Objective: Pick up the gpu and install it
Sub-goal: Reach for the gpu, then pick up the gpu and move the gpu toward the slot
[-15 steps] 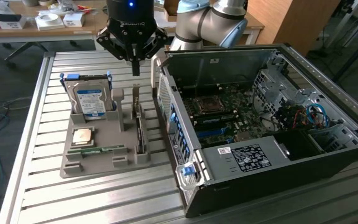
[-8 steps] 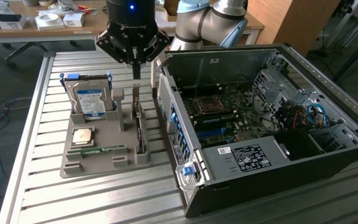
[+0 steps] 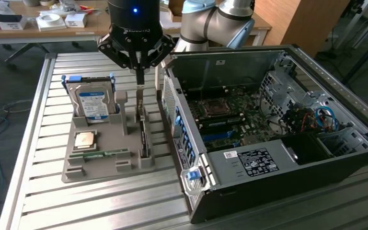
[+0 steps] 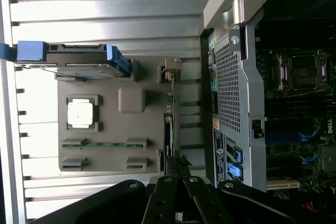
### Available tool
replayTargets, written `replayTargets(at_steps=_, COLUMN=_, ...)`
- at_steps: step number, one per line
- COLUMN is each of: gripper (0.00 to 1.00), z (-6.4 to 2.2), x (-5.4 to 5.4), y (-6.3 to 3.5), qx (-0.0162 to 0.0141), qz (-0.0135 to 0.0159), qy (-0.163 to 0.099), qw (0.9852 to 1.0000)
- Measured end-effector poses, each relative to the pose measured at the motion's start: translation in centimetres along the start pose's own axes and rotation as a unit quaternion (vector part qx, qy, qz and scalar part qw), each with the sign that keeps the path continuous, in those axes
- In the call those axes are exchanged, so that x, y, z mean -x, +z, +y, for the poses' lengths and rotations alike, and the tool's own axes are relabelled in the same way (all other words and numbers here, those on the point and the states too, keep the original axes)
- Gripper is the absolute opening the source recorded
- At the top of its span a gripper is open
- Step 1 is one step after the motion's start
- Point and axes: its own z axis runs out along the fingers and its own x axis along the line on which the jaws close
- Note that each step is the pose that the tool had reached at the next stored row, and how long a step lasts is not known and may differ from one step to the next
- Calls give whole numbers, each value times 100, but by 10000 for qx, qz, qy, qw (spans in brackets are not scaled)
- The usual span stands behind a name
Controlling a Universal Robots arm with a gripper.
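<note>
Gripper (image 3: 139, 79) (image 4: 176, 163) hangs in the upper centre of the exterior view, pointing straight down, fingers pressed together. The tips are right over the gpu (image 3: 143, 132) (image 4: 168, 129); they don't pinch its top edge, just meet above it. The gpu stands on its long edge, upright, in a slot along the side of the grey holder (image 3: 97, 165) (image 4: 144, 140) nearest the computer case (image 3: 267, 163) (image 4: 236, 87), centre of the exterior view. It is seen edge-on as a thin dark strip with its metal bracket at the far end. The holder sits on the slatted metal table (image 3: 107, 206) (image 4: 105, 9) at centre left of the frame. The hard drive (image 3: 93, 103) (image 4: 79, 59) with blue rails is upright at the holder's back. The square processor chip (image 3: 85, 140) (image 4: 80, 114) lies flat in its pocket. The green memory stick (image 3: 101, 154) (image 4: 105, 144) is in a slot near the front. The case lies open on the exterior view's right, motherboard (image 3: 229, 115) (image 4: 299, 103) exposed, just beside the holder.
</note>
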Motion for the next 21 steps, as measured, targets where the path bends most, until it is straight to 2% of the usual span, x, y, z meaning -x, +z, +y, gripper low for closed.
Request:
replayTargets(at_steps=15, gripper=11, z=0, x=0, y=0, qx=0, qz=0, qy=0, qw=10000)
replayTargets(at_steps=16, gripper=17, z=0, x=0, y=0, qx=0, qz=0, qy=0, qw=10000)
replayTargets(at_steps=17, gripper=17, z=0, x=0, y=0, qx=0, qz=0, qy=0, qw=10000)
replayTargets(at_steps=20, gripper=35, z=0, x=0, y=0, qx=0, qz=0, qy=0, qw=10000)
replayTargets(at_steps=21, gripper=35, z=0, x=0, y=0, qx=0, qz=0, qy=0, qw=10000)
